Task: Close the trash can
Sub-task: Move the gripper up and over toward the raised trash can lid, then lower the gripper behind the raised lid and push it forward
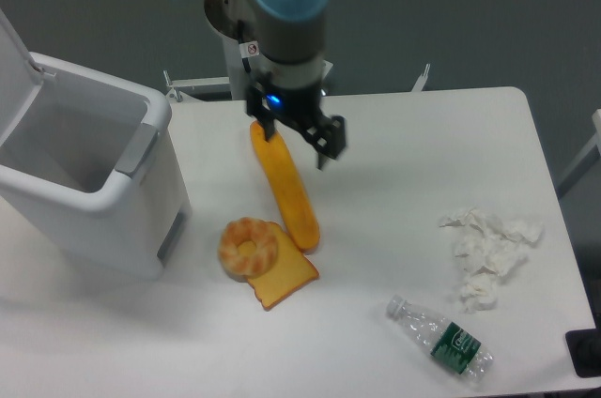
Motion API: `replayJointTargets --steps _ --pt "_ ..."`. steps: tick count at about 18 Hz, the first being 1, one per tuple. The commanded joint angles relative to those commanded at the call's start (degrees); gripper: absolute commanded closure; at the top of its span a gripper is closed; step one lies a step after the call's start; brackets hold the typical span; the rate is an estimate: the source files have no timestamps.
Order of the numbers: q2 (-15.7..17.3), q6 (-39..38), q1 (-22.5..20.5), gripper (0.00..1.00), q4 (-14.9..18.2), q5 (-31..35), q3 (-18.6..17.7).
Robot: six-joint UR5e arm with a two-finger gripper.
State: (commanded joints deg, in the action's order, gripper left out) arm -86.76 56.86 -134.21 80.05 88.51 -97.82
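Note:
The trash can (89, 193) is a big white bin at the table's left, with a grey latch strip on its front rim. Its lid (16, 65) stands raised at the far left edge and the inside shows bare. My gripper (296, 137) hangs open above the upper end of the long bread loaf, well to the right of the bin, with nothing between its fingers.
A long orange bread loaf (285, 187) lies mid-table, with a bagel (248, 246) and a toast slice (280, 278) at its lower end. Crumpled white paper (486, 255) and a clear plastic bottle (441, 338) lie at the right.

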Motion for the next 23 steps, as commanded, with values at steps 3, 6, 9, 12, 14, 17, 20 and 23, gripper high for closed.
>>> replayJointTargets --steps 3,6,9,12,14,17,20,23 --pt "3.0 -0.2 1.9 0.0 4.7 -2.2 0.0" --pt "4.6 -1.5 4.0 0.0 8.3 -4.5 0.2" --pt "5.5 -5.3 7.6 0.0 9.3 -7.3 0.2" --pt "5.9 -9.6 11.5 0.0 9.4 -11.2 0.5" --pt "6.5 -10.9 13.2 0.0 9.5 -14.9 0.6" --pt "8.1 -12.9 14.4 0.0 9.5 -18.8 0.7" --pt "9.5 -14.4 15.1 0.0 9.4 -21.9 0.7" --pt "9.5 -16.3 16.2 0.0 9.0 -24.2 0.9"
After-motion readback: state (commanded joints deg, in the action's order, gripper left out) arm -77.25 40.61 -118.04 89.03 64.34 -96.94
